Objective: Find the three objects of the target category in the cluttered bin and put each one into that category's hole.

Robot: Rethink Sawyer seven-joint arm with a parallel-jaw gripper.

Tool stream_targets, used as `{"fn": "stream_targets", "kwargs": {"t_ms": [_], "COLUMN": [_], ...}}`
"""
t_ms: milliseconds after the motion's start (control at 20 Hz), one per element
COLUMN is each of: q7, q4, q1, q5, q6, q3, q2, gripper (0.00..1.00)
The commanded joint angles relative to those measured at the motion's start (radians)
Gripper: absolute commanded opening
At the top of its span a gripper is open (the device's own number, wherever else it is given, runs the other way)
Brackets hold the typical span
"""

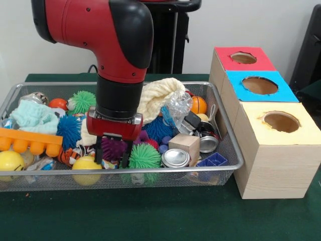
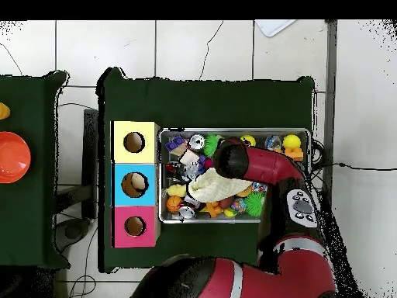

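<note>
the three dotted fabric pieces cannot be told apart in the clutter in either view. the bin (image 1: 228, 145) sits on the green table (image 1: 165, 221), packed nearly rim to rim: a cream knitted cloth (image 1: 159, 98) heaped at the middle, spiky rubber balls in green (image 1: 144, 155), teal (image 1: 82, 100), blue (image 1: 68, 129) and purple (image 1: 113, 148), yellow balls (image 1: 10, 161) along the near wall, an orange block strip (image 1: 29, 142) at the picture's left, a wooden cube (image 1: 184, 145) and a metal lid (image 1: 175, 158) toward the boxes. little bare mesh shows except along the near wall and the corners.

just beside the bin's right end in the front view stand three wooden boxes in a row, touching one another, with tops in red (image 1: 244, 58), blue (image 1: 259, 86) and yellow (image 1: 282, 122), each with a round hole. a strip of bare cloth lies in front of the bin.

the arm (image 1: 105, 30) drops from above, wrist vertical over the bin's middle-left. the gripper (image 1: 114, 155) points straight down, its two dark fingers (image 1: 126, 154) fully open and reaching into the pile around the purple ball; whether they pinch anything cannot be told.
</note>
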Motion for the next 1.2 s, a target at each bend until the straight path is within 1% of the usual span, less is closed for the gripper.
{"fn": "stream_targets", "kwargs": {"t_ms": [50,350,550,800,950,1100,1200], "q7": [0.234,0.199,0.198,0.196,0.187,0.180,0.172], "q4": [0.064,0.010,-0.003,-0.043,-0.057,-0.080,-0.105], "q1": [0.002,0.052,0.061,0.100,0.120,0.162,0.192], "q5": [0.035,-0.008,0.001,0.013,0.015,0.005,-0.008], "q6": [-0.105,-0.096,-0.114,-0.074,-0.031,0.019,0.032], "q3": [0.037,-0.038,-0.061,-0.124,-0.153,-0.216,-0.265], "q2": [0.091,0.142,0.168,0.205,0.213,0.222,0.238], "gripper": [1.00,1.00,1.00,1.00,1.00,1.00,1.00]}}
